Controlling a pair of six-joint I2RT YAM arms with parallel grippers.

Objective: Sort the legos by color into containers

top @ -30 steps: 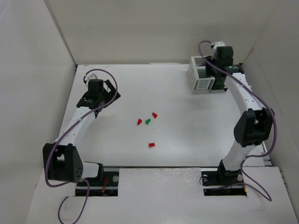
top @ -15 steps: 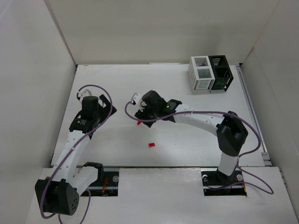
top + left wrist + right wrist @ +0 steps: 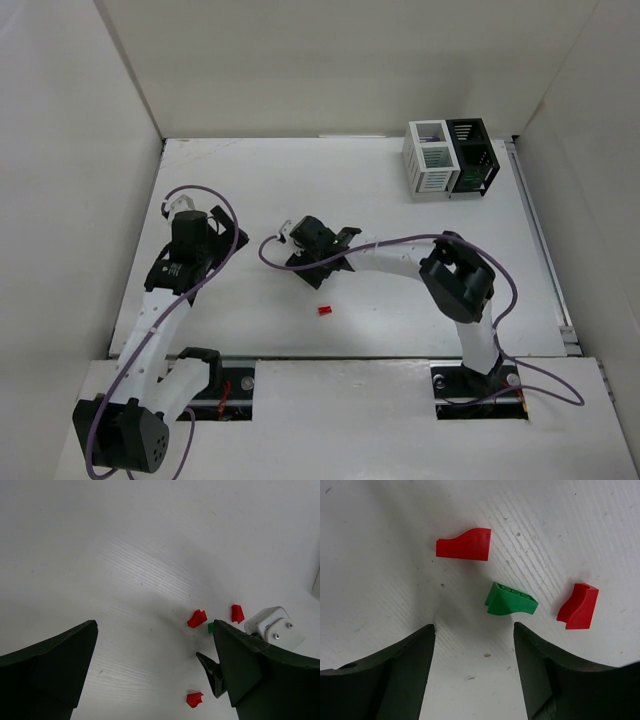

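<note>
Where the right arm folds toward the middle of the table (image 3: 400, 210), three bricks lie in a loose cluster under its wrist camera.

- Green brick (image 3: 511, 600): just beyond the gap of the right gripper (image 3: 472, 630), touching neither finger.
- Red brick (image 3: 465, 544): farther out, up and left of the green in the right wrist view.
- Second red brick (image 3: 578, 606): just right of the green, apart from it.
- Third red brick (image 3: 323, 311): alone, nearer the arm bases.
- Right gripper: jaws parted, nothing between them, low over the table.
- Left gripper (image 3: 155, 630): jaws spread wide, empty, over bare table left of the cluster.
- White bin (image 3: 430, 160) and black bin (image 3: 472, 158): joined side by side at the far right corner, well apart from all bricks. Contents cannot be told.
</note>
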